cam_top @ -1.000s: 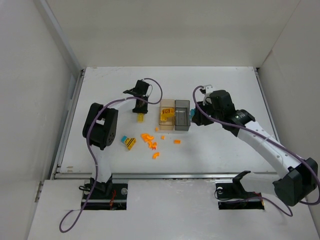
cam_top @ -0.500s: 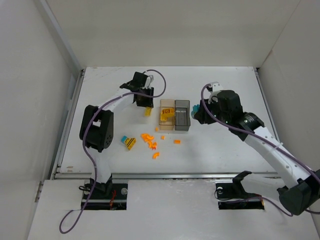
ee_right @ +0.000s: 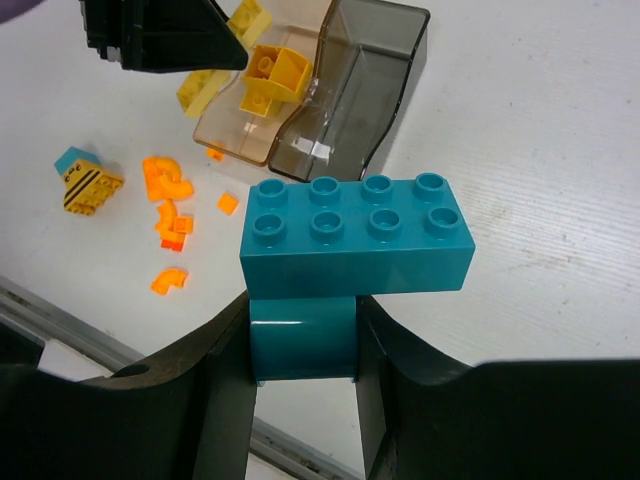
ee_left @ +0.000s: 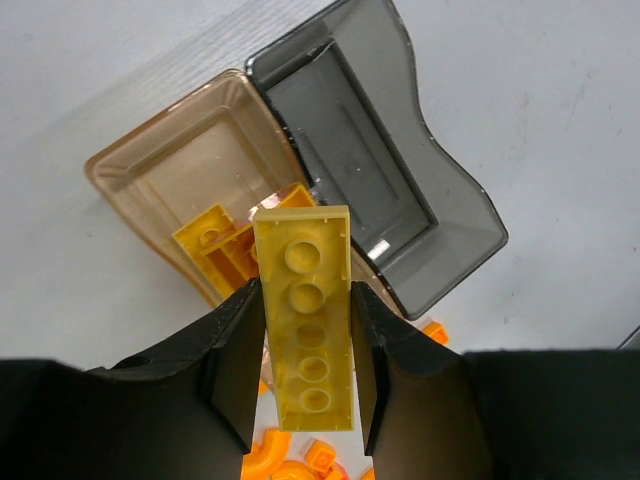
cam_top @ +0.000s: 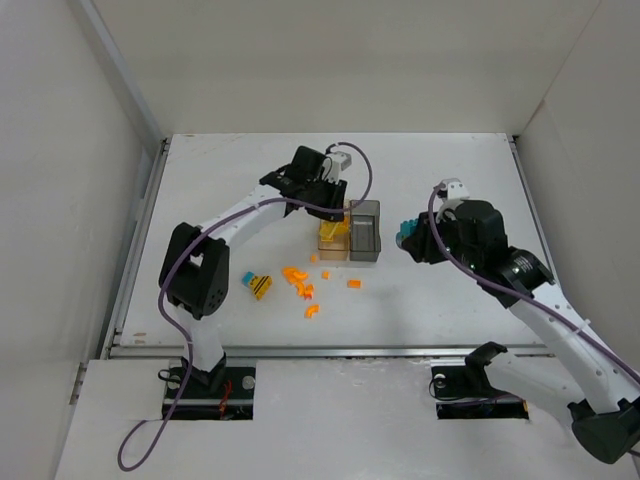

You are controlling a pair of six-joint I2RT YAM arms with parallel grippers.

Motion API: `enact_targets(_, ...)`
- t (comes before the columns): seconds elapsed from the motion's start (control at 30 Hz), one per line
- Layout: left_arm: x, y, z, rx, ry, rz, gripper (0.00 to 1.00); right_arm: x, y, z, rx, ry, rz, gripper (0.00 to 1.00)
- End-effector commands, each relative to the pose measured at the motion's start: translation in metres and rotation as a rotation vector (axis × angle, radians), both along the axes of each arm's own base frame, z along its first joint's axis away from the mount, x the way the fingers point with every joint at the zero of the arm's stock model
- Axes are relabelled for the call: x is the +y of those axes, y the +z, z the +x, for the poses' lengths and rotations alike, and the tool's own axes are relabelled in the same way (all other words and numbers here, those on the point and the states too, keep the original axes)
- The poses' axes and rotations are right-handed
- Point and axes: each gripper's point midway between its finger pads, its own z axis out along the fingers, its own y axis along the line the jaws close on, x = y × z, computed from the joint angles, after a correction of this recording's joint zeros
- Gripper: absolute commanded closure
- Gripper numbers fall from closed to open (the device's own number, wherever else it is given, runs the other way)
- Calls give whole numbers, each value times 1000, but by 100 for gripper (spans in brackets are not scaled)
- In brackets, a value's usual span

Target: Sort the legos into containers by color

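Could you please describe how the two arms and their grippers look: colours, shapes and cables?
The left arm and right arm have white tube links between bulky black joints. A thin purple cable runs along each. The left gripper and right gripper have black, flat-sided fingers. I see no markings.

Left arm [cam_top: 250, 207] apparently over amber bin [ee_left: 190, 150]

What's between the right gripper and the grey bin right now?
Nothing: bare table between the grey bin and the right gripper, which holds a teal brick. The top external view shows the gap; the right wrist view agrees.
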Motion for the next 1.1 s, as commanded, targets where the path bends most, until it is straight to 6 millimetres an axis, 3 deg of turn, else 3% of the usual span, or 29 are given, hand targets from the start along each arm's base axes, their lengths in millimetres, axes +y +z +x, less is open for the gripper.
enact_targets(0.0, -10, 14, -7, -76, -48, -8, 100, -5, 7, -3, -14, -33, 32, 99)
enact_targets(0.23, -22, 4, -13, -127, -1, 14, 100, -9, 15, -16, -21, -34, 65, 99)
enact_targets(0.4, -4, -10, -9, -123, 130, 55, 99, -17, 21, -28, -36, -53, 89, 99)
enact_targets(0.57, -11, -12, -18, -132, 113, 62, 80, -21, 21, -35, -33, -75, 115, 99)
enact_targets(0.77, -4, -12, -18, -139, 143, 76, 63, -19, 20, -38, -18, -68, 137, 99)
enact_targets(1.07, -5, -8, -11, -166, 175, 54, 60, -24, 20, -48, -4, -73, 138, 99)
